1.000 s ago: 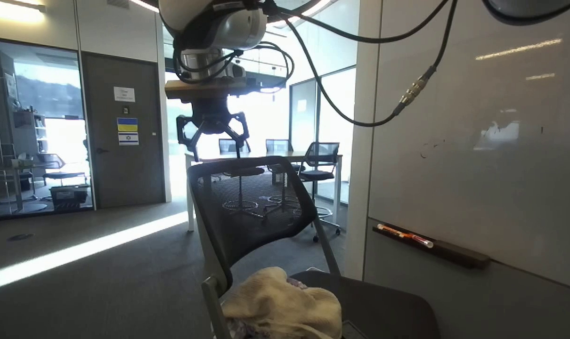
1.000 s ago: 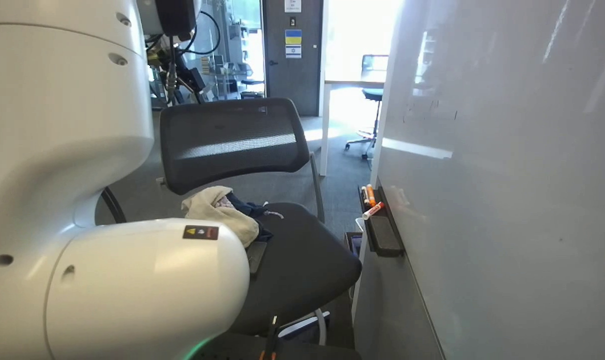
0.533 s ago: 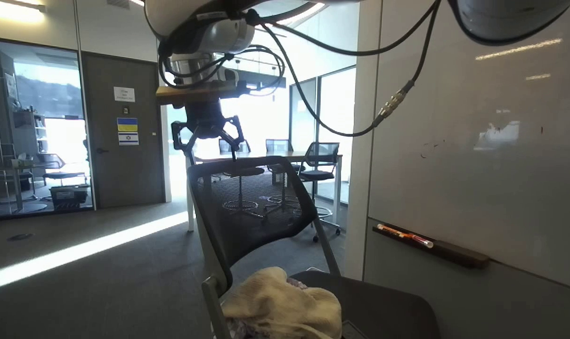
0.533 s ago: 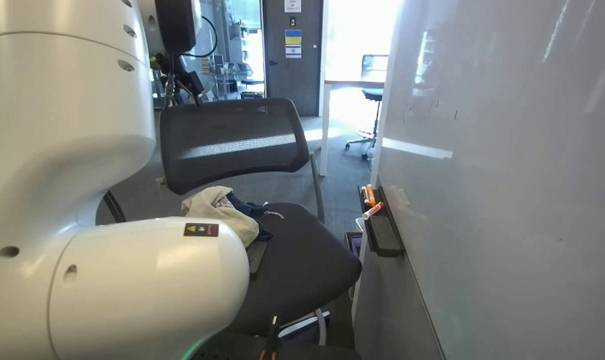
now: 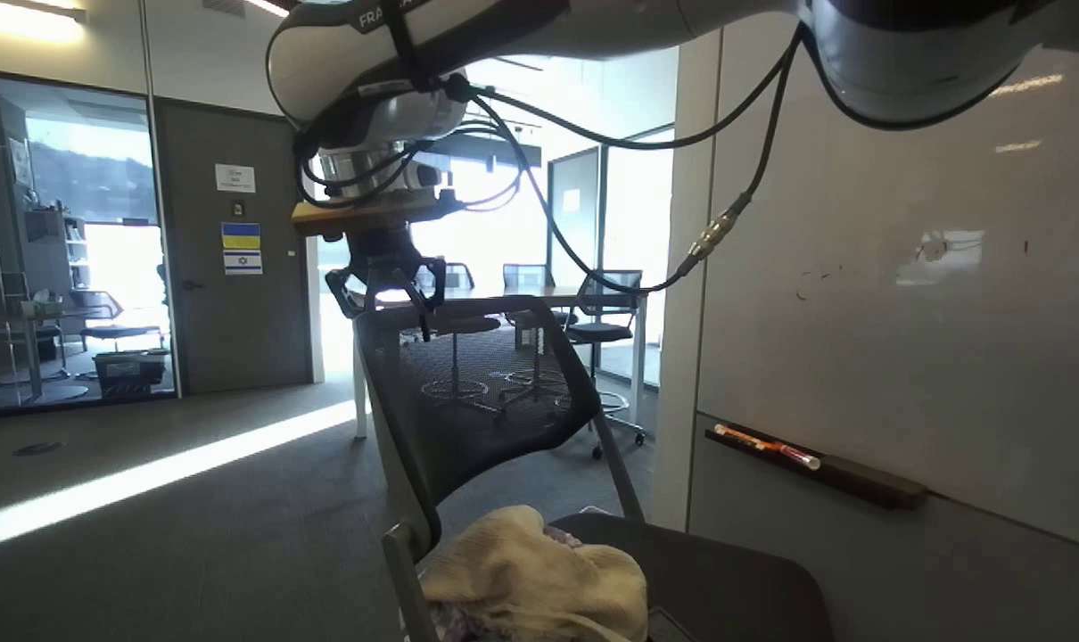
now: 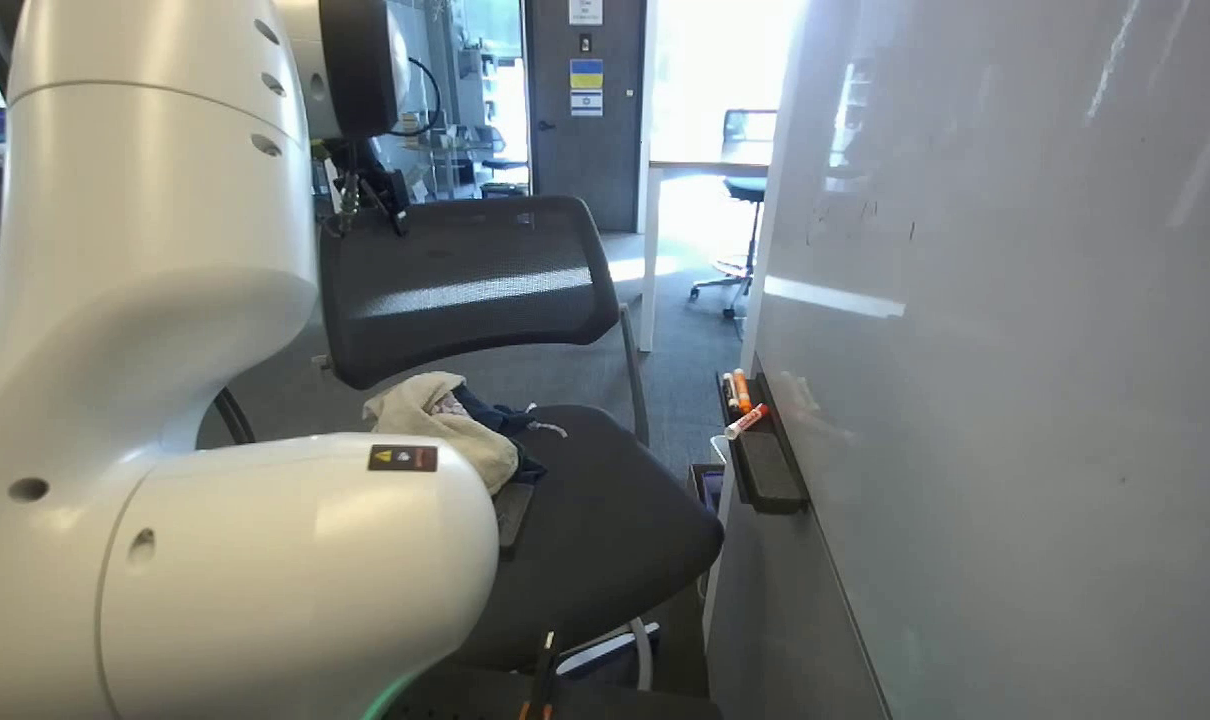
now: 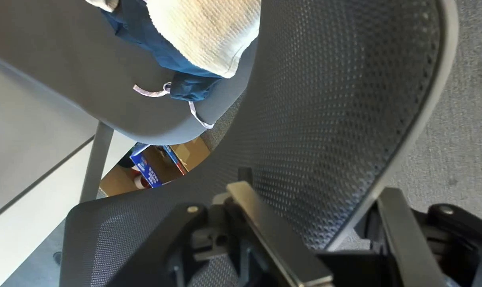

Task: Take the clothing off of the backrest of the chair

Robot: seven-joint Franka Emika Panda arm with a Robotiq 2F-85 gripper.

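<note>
Gripper: My gripper (image 5: 398, 324) points down at the top edge of the backrest (image 6: 465, 285), its jaws parted by a moderate gap.
Hold: I have hold of nothing. The top edge passes between my fingers (image 7: 279, 235), one on the seat side over the mesh, one on the rear side. Space shows between the seat-side finger and the edge; whether the rear finger touches it, I cannot tell.
Clothing: The clothing (image 5: 539, 571) lies bunched on the seat (image 6: 610, 545), at the rear, below the backrest. Cream fabric overlaps dark blue cloth; pale cords trail onto the seat in the wrist view.
Chair: The chair (image 6: 585, 470) stands beside the whiteboard (image 6: 1015, 350); its mesh back is upright, with a band of light across it in an exterior view.
Seat item: A flat dark piece (image 6: 512, 518) sits just beside the clothing; I cannot identify it.
Arm: My white arm (image 6: 295, 560) hides part of the seat in an exterior view.
Markers: Several markers (image 6: 742, 390) rest on the dark ledge (image 6: 768, 393) of the whiteboard.
Box: A cardboard box (image 7: 115, 181), past the seat, contains a blue carton (image 7: 147, 169).
Door: Grey door (image 5: 227, 339) in the background, bearing a white sheet (image 5: 234, 178).
</note>
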